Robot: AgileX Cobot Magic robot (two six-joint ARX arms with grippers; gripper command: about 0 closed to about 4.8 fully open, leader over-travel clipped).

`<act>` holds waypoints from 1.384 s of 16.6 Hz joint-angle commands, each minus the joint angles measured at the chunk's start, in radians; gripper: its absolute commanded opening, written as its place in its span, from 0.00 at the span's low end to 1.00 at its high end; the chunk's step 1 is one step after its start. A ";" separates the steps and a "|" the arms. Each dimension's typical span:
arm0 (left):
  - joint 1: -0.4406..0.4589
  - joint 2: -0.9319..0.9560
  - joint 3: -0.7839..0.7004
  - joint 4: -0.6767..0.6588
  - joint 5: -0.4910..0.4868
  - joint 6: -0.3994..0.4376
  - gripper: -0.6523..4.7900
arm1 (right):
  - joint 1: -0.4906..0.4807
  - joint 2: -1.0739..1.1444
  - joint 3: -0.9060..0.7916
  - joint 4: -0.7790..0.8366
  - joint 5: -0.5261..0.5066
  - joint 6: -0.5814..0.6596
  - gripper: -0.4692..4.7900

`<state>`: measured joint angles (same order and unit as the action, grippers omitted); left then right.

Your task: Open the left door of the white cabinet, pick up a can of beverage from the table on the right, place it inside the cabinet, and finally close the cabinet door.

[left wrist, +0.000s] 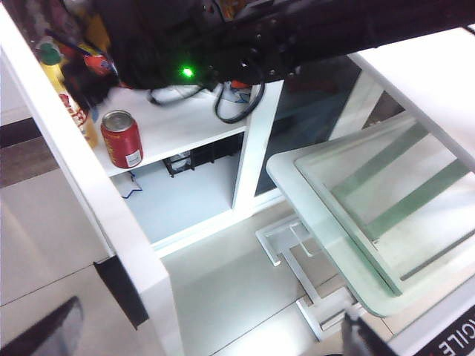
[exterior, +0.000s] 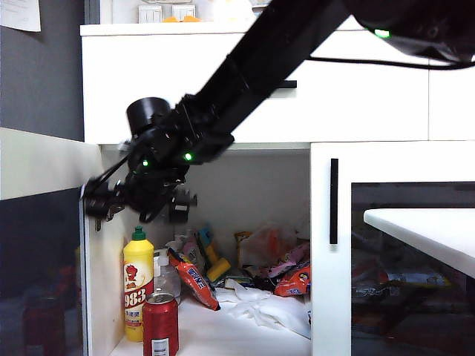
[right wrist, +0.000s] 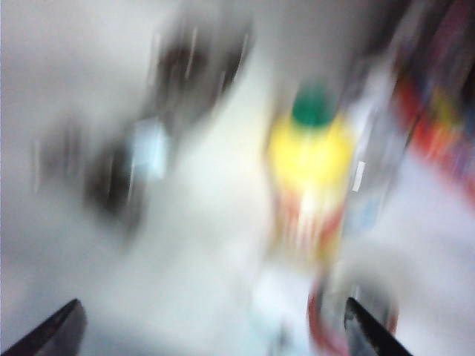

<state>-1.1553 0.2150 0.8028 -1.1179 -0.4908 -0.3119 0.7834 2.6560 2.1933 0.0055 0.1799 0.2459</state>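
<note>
The can point(exterior: 160, 324) stands upright on the cabinet point(exterior: 185, 89) shelf, at its front edge near the left corner, just in front of the yellow bottle point(exterior: 138, 285). Nothing grips it. So as I read it, the door is open, the can is fetched and set inside; only closing the door point(exterior: 41, 245) is left. That door stands swung out on the left of the exterior view, its dark glass facing me.

My right gripper point(exterior: 104, 202) hangs above and left of the can, up near the top of the opening by the cabinet's left wall, well clear of it. Its fingers point(right wrist: 52, 334) stand wide apart and empty; the right wrist view is badly smeared, showing the bottle's green cap and a red blur of can between the tips. My left gripper point(left wrist: 200, 337) is outside the cabinet, high over the floor, fingers spread and holding nothing, looking back at the open compartment and a glass-topped stand point(left wrist: 356, 215).

Behind the can the shelf is crowded: snack packets point(exterior: 194, 278), a crumpled white cloth point(exterior: 260, 304), other wrappers towards the back. The right-hand door point(exterior: 386, 252) is shut, its black handle point(exterior: 334, 200) along the left edge. The table point(exterior: 430, 230) corner juts in at the right, bare where I can see it. The floor is pale tile; a grey wall shows to the left of the cabinet.
</note>
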 commanded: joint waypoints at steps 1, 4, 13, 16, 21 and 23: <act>0.000 0.002 0.001 0.026 -0.003 -0.003 0.96 | 0.024 -0.047 0.005 -0.345 0.091 -0.040 1.00; 0.000 0.002 0.002 0.055 0.001 -0.002 0.96 | 0.025 -0.119 0.005 -0.593 0.116 -0.065 1.00; 0.000 0.002 0.004 0.183 0.096 0.029 0.97 | 0.045 -0.465 0.005 -1.088 0.224 -0.169 0.90; 0.000 0.002 0.003 0.268 0.159 0.049 0.97 | 0.060 -0.690 0.005 -1.091 0.222 -0.167 0.90; 0.000 0.002 0.001 0.304 0.151 0.193 0.97 | 0.085 -1.089 0.005 -1.153 0.215 -0.171 0.90; 0.000 0.003 0.001 0.305 0.113 0.210 0.97 | 0.108 -1.246 0.005 -1.226 0.219 -0.171 0.90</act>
<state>-1.1557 0.2153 0.8036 -0.8265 -0.3481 -0.1162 0.8818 1.4635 2.1941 -1.0634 0.2657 0.1280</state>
